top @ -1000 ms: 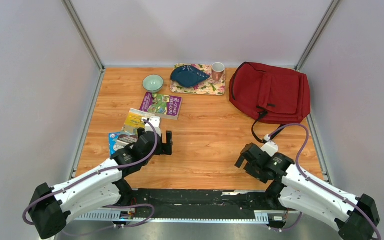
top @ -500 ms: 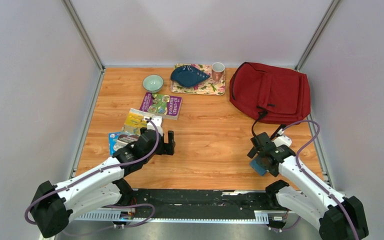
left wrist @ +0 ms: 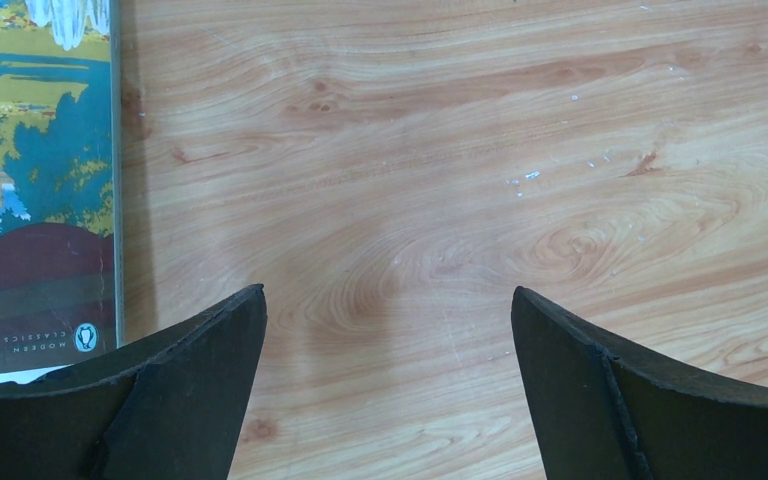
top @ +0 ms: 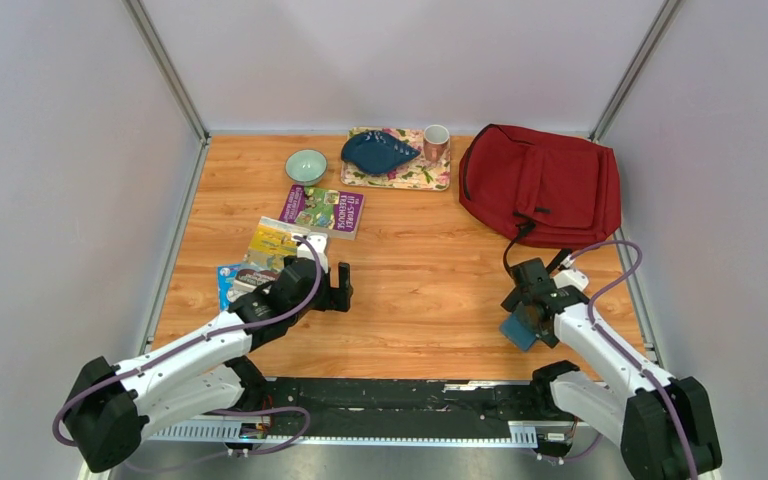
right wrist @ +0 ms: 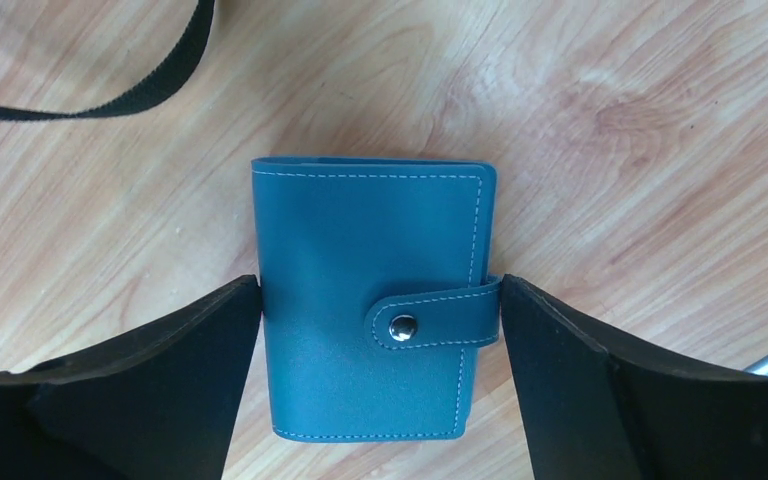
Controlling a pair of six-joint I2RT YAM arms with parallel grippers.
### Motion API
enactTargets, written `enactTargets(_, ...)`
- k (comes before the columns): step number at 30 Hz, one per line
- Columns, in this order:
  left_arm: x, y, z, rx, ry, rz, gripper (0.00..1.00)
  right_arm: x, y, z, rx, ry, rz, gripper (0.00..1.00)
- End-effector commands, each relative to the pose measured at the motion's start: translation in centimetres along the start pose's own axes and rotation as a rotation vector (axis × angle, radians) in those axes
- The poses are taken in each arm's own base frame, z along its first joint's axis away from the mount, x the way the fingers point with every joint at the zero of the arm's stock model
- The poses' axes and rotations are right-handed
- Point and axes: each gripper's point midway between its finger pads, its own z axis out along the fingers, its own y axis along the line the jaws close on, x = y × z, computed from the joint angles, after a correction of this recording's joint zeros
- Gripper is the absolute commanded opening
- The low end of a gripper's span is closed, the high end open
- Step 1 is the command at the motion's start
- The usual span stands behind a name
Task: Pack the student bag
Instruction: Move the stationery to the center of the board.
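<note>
Now the student bag (top: 545, 190) lies flat at the far right corner of the wooden table (top: 420, 270), its black strap (right wrist: 110, 90) trailing toward the near edge. The right gripper (top: 522, 322) hangs low over a blue snap wallet (right wrist: 360, 230), with a finger at each side edge. Whether the fingers press the wallet I cannot tell. The left gripper (left wrist: 388, 300) hovers over bare wood with its jaws wide apart, just beside a paperback book (left wrist: 35, 180).
</note>
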Motion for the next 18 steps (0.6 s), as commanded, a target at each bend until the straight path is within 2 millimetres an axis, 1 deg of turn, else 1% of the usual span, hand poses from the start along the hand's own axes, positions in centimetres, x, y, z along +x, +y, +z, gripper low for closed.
enactTargets(1, -0.6, -0.6, 0.2, 0.032, -0.025, -0.019, 0.99, -2.1, 1.6, 0.6, -0.032, -0.047, 0.038, 0.87)
enactTargets(2, -0.6, -0.6, 0.2, 0.034, -0.025, -0.020, 0.99, -2.4, 1.8, 0.7, -0.040, -0.044, 0.044, 0.86)
enactTargets(5, -0.5, -0.5, 0.2, 0.035, -0.024, -0.024, 0.99, -3.8, 1.6, 1.6, -0.020, -0.042, 0.074, 0.85)
enactTargets(6, -0.5, -0.5, 0.1, 0.038, -0.026, -0.024, 0.99, -4.5, 0.9, 2.0, 0.015, -0.043, 0.086, 0.85)
enactTargets(8, -0.5, -0.5, 0.1, 0.041, -0.027, -0.028, 0.99, -5.3, 0.1, 2.4, 0.049, -0.053, 0.096, 0.85)
enactTargets(9, -0.5, -0.5, 0.0, 0.040, -0.029, -0.029, 0.99, -5.7, -0.5, 2.7, 0.067, -0.036, 0.141, 0.85)
enactTargets(10, -0.4, -0.4, 0.0, 0.041, -0.028, -0.030, 0.99, -5.8, -0.4, 2.8, 0.051, -0.030, 0.132, 0.85)
enactTargets(12, -0.4, -0.3, 0.0, 0.039, -0.030, -0.032, 0.99, -6.7, -1.2, 3.2, 0.062, -0.028, 0.193, 0.85)
enactTargets(14, -0.4, -0.2, -0.1, 0.039, -0.033, -0.034, 0.99, -7.7, -1.3, 2.9, 0.060, -0.045, 0.206, 0.88)
enactTargets(15, -0.3, -0.1, -0.1, 0.038, -0.032, -0.031, 0.99, -8.3, -1.7, 2.8, 0.066, -0.055, 0.220, 0.89)
enactTargets(16, -0.4, -0.1, -0.1, 0.036, -0.034, -0.031, 0.99, -9.2, -1.4, 2.3, 0.056, -0.072, 0.229, 0.90)
enactTargets(17, -0.4, 0.0, -0.1, 0.035, -0.033, -0.032, 0.99, -9.7, -1.4, 1.8, 0.051, -0.082, 0.220, 0.92)
enactTargets(18, -0.5, 0.0, -0.2, 0.036, -0.035, -0.030, 0.99, -10.2, -1.6, 1.0, 0.048, -0.094, 0.217, 0.94)
